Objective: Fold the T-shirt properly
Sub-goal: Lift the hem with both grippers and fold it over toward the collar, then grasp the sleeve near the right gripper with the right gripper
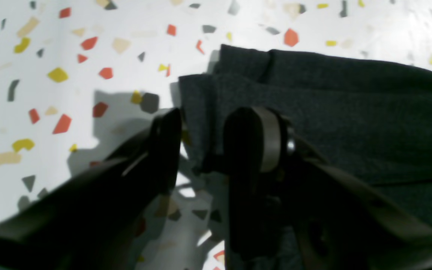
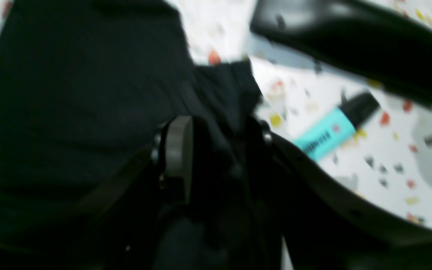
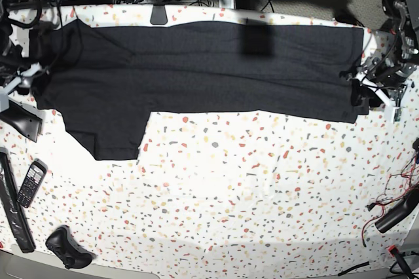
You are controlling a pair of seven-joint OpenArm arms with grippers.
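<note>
The black T-shirt [image 3: 196, 69] lies flat along the far side of the speckled table [image 3: 249, 181], plain side up, as a long band with one sleeve [image 3: 114, 138] pointing toward the front. My left gripper [image 1: 204, 123] is at the shirt's right-hand corner [image 1: 197, 93]. Its jaws stand apart, with the fabric edge loose between them. In the base view this left gripper [image 3: 366, 92] sits at the shirt's right end. My right gripper [image 2: 219, 127], blurred, is open around a bunch of the T-shirt [image 2: 69, 112] and appears at the left end as the right gripper [image 3: 29, 76].
A teal highlighter [image 2: 328, 135] lies on the table beside the right gripper, under a black bar-shaped object [image 2: 351, 37]. At the front left lie a phone [image 3: 29, 184], a long black strip [image 3: 13, 207] and a black controller [image 3: 65, 246]. Cables [image 3: 393, 200] trail at the right edge.
</note>
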